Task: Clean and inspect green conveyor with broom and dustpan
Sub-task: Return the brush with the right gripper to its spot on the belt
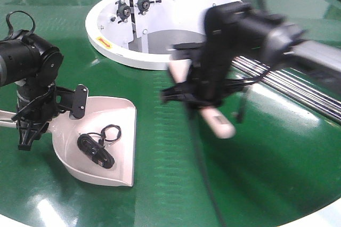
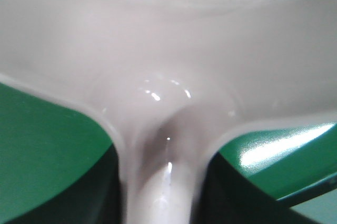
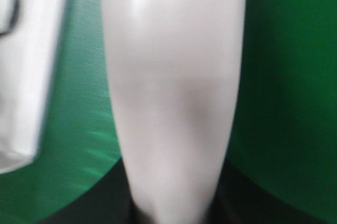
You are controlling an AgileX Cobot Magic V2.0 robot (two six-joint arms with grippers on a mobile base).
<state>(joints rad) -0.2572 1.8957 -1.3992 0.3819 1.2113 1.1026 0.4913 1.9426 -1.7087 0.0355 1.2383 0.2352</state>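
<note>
Glossy green conveyor (image 1: 160, 184) fills the scene, with a white hub (image 1: 106, 46) and rails (image 1: 298, 86) behind. At left the dustpan (image 1: 114, 118) rests on it with a black cable (image 1: 96, 150) inside, its handle clamped by the left gripper (image 1: 26, 134). Just right, the right gripper (image 1: 194, 96) grips the broom (image 1: 218, 123), blurred above the conveyor. A careless swing could strike the dustpan's lip and tip the cable out; the broom might also slip. Small yellow stickers (image 1: 104, 41) on the hub are unreadable.
</note>
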